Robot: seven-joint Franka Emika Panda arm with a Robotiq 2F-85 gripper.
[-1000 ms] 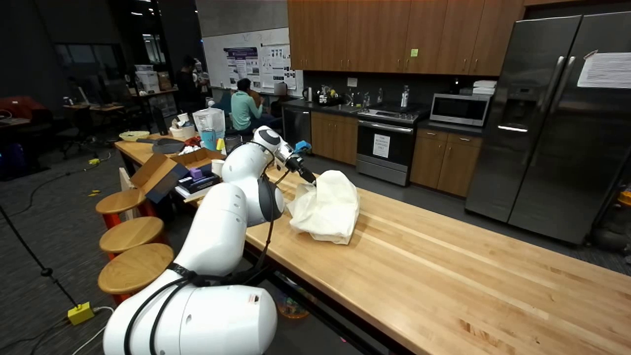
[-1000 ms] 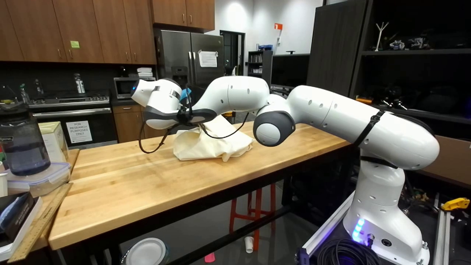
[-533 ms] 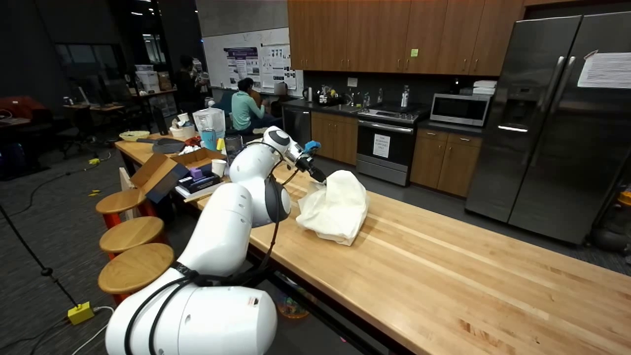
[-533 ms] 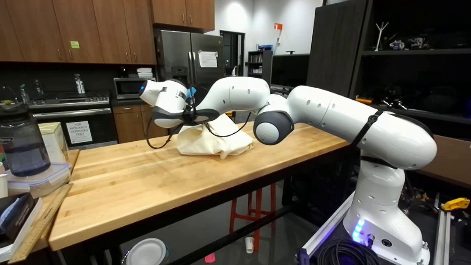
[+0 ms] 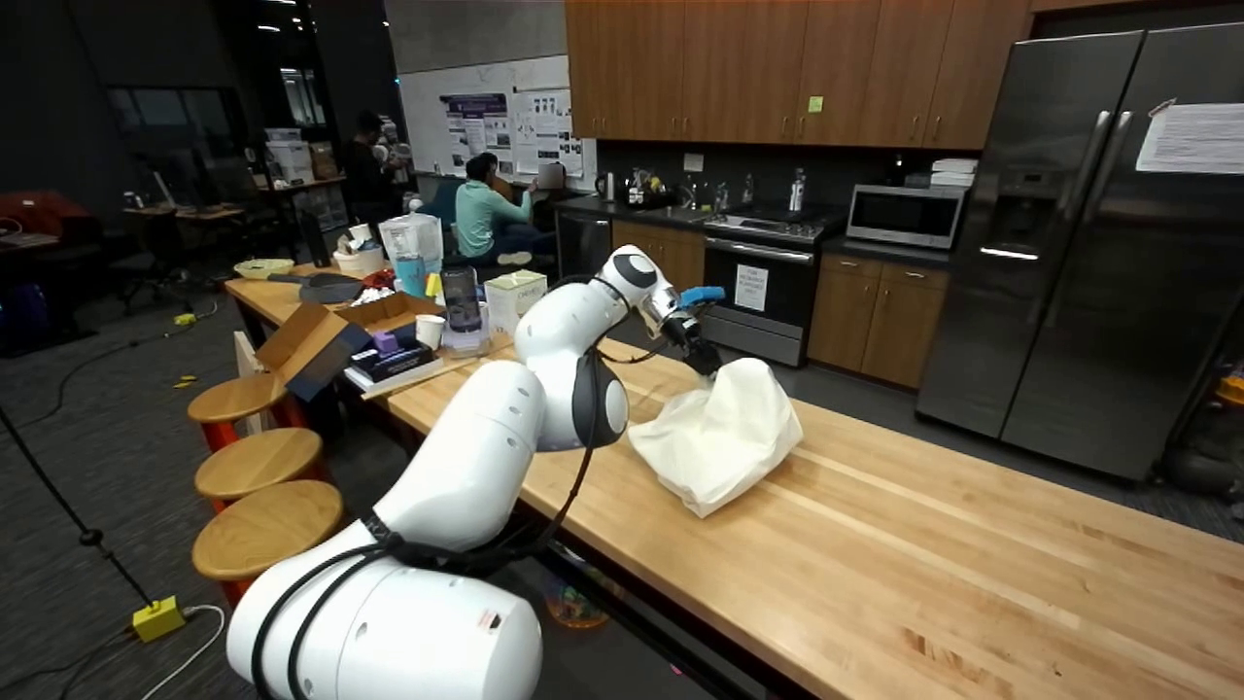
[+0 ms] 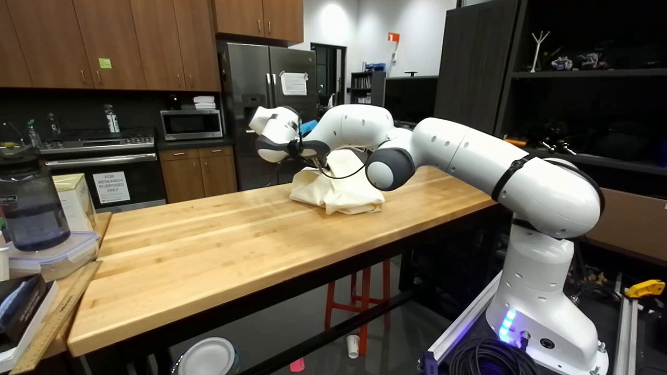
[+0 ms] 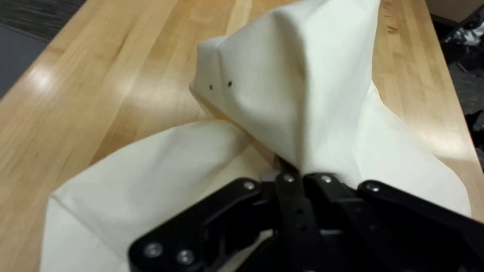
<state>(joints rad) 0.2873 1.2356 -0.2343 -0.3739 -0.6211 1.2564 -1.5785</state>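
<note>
Cloth (image 7: 332,94), cream-coloured and crumpled, lies on the wooden table (image 6: 219,250), one part of it raised in a tall fold. Two small dark spots show on the fabric near an edge. The black gripper (image 7: 289,172) is closed on that fold, pinching it, though the fabric covers the fingertips and how much is caught is hard to make out. In an exterior view the white arm (image 6: 359,127) stands in front and hides most of the gripper.

Beyond one end of the table, well apart from the cloth, a dark-tinted jug (image 6: 34,208) rests on a lidded container (image 6: 57,250), near a pale carton (image 6: 77,203) and a wooden ruler (image 6: 54,320). A white cup (image 5: 430,331) and an open cardboard box (image 5: 299,345) sit there too. Three wooden-topped stools (image 5: 265,527) stand alongside. Past the table are an oven (image 5: 760,287), a microwave (image 5: 907,216) and a fridge (image 5: 1147,321).
</note>
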